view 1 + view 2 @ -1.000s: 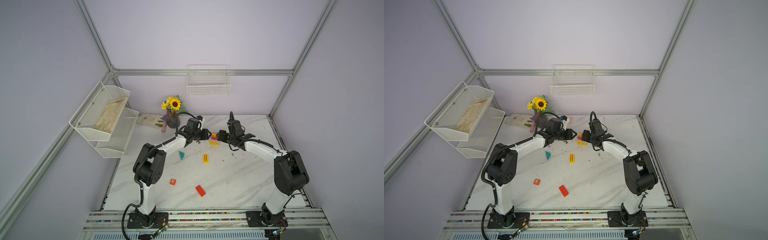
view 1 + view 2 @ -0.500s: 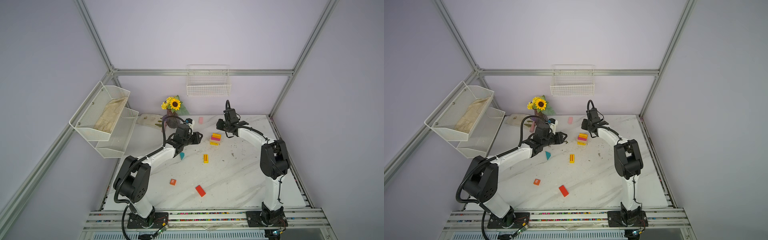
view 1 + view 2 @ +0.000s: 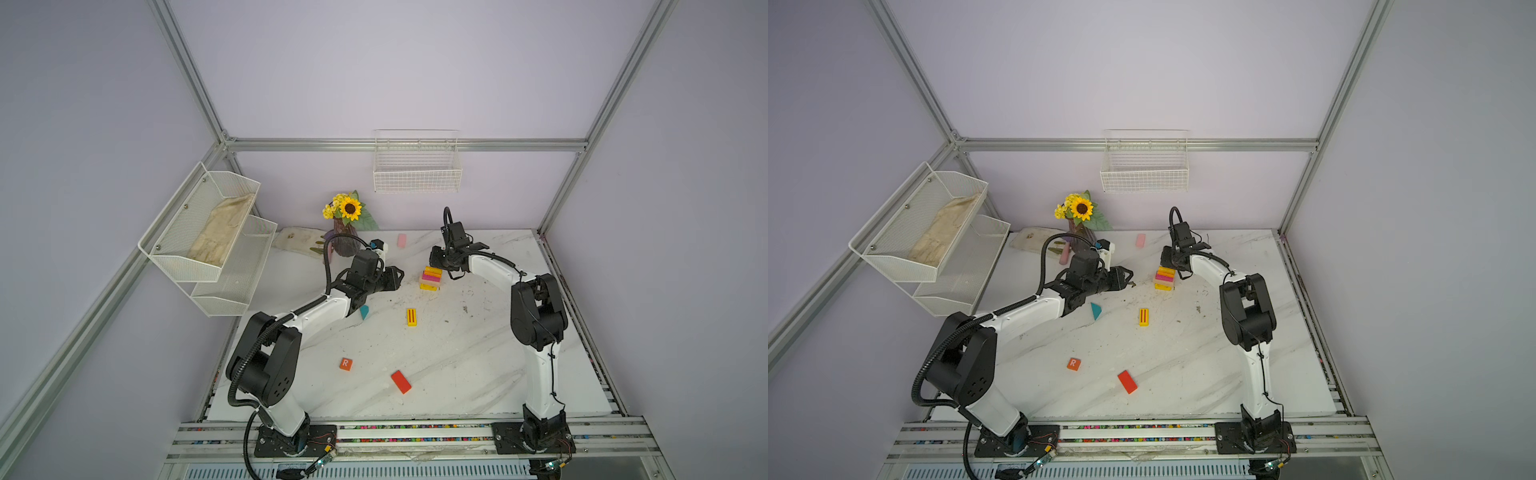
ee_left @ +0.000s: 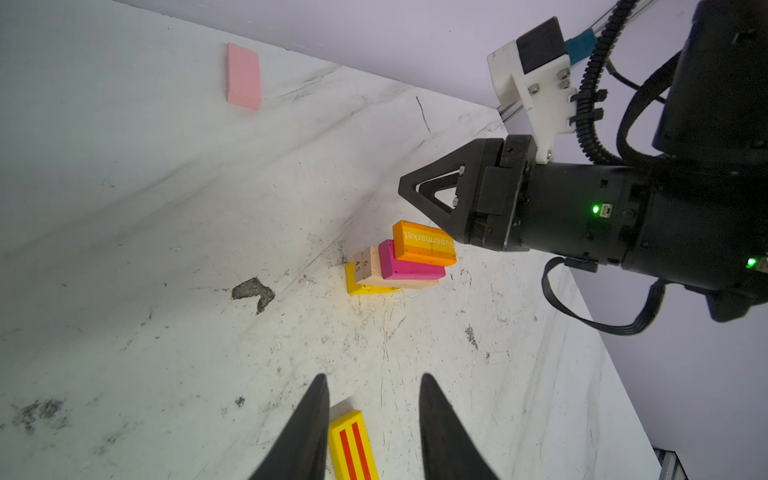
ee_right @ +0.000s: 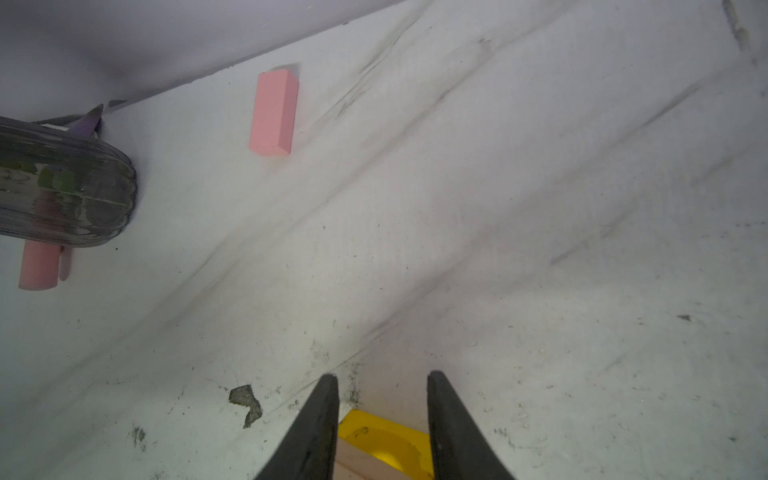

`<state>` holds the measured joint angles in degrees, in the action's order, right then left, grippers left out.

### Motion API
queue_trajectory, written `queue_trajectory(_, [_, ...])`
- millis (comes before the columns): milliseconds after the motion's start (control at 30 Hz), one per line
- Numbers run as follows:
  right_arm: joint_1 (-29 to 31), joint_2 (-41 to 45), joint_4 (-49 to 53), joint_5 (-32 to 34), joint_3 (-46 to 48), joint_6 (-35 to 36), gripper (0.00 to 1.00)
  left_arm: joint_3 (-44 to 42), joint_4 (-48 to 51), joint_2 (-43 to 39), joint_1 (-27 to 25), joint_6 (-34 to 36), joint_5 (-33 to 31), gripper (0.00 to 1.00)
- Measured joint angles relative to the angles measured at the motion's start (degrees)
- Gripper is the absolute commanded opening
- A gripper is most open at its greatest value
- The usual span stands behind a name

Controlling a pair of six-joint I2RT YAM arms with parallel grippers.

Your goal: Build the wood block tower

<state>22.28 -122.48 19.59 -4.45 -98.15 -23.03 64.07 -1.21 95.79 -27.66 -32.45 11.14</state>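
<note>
The left gripper (image 4: 372, 379) has its jaws a little parted and empty. The yellow striped slab (image 4: 353, 446) lies on the table (image 3: 457, 353) and shows through the gap at the lower edge of the left wrist view. The right gripper (image 5: 382, 375) is likewise slightly parted and holds nothing, hanging close above the tower (image 3: 431, 277) at the upper middle of both top views. A second ago both grippers crowded the stack; now neither closes on it, and the orange slab (image 4: 424, 248) sits free on magenta, tan and yellow. That layer looks placed, so another piece seems due. The teal triangle (image 3: 364, 311), R cube (image 3: 345, 364), red slab (image 3: 401, 381) and pink slab (image 3: 401, 240) lie loose.
</note>
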Motion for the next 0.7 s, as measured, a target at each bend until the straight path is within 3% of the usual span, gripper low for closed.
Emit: queue_trajectory(700, [1.4, 0.0, 0.1, -0.9, 1.2, 0.4, 0.38, 0.0, 0.0, 1.8, 0.0, -0.4, 1.2, 0.35])
